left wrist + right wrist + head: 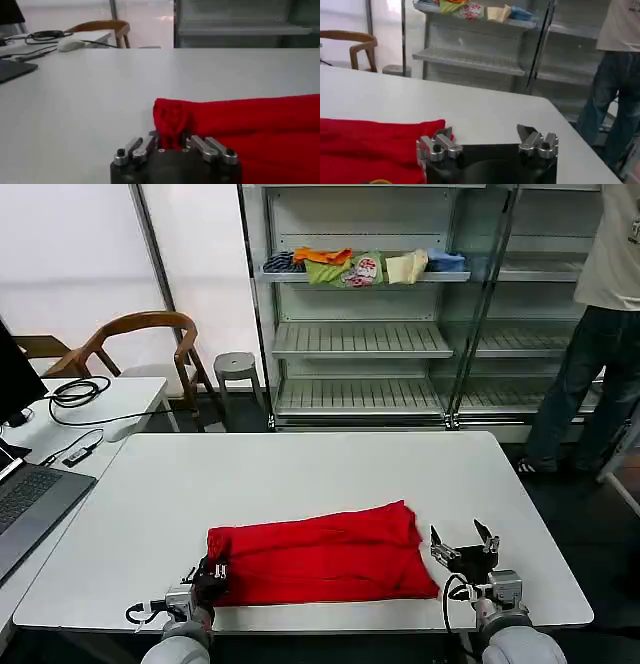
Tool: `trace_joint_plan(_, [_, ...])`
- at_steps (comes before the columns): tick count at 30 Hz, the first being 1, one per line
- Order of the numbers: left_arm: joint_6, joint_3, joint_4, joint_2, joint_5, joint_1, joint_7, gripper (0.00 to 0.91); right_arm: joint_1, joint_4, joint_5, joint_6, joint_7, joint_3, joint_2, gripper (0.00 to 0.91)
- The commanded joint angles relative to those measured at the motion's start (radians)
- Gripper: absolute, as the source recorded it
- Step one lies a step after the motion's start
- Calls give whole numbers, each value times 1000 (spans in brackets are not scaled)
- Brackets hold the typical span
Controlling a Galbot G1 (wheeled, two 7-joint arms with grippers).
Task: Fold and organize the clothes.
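This looks like a robotics lab or test room dressed up as a shop corner. A plain white work table (300, 474) stands in the middle, and behind it runs a grey open display rack (360, 334) of the supermarket kind, with slatted shelves, most of them bare. One upper shelf carries a row of small folded garments (365, 266) in orange, green, cream and blue. To the left is a side desk (130, 396) with an open laptop (30, 504), a monitor edge (15, 379) and coiled black cables (75, 392). A wooden armchair (140, 344) and a small grey stool (236, 369) stand by the white wall panels (70, 254).
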Motion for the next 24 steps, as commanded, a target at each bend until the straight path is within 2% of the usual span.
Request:
trace_joint_plan(1, [-6, -49, 9, 25, 40, -10, 60, 20, 7, -7, -2, 0, 1, -4, -5, 907])
trace_joint_plan(13, [55, -436, 22, 223, -39, 38, 178, 20, 61, -36, -2, 3, 3, -46, -5, 907])
trace_joint_plan(18, [88, -568, 15, 247, -13, 80, 193, 20, 71, -45, -3, 7, 4, -58, -4, 907])
trace_joint_plan(22, [98, -574, -54, 242, 10, 83, 192, 20, 72, -43, -4, 8, 4, -56, -5, 907])
trace_joint_plan(24, [109, -533, -120, 217, 8, 77, 186, 20, 67, -42, -5, 9, 4, -51, -4, 907])
